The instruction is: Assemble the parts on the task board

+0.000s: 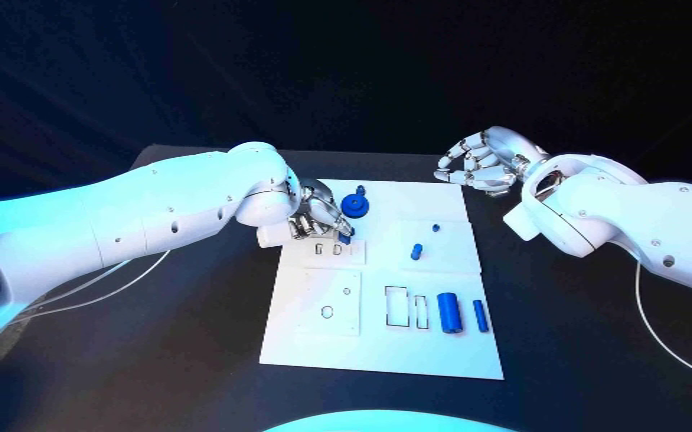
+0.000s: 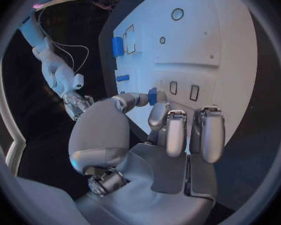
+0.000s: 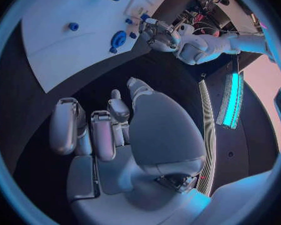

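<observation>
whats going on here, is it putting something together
Yes. The left robot hand is over the far left part of the white task board, pinching a small blue part. The right robot hand hovers off the far right corner, holding nothing. Two blue cylinders lie near the board's front.

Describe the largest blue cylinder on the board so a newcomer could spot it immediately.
Start at the white task board on the black table, then go to its near right corner. The large blue cylinder lies there beside a slimmer blue pin; it is the thickest blue part.
</observation>
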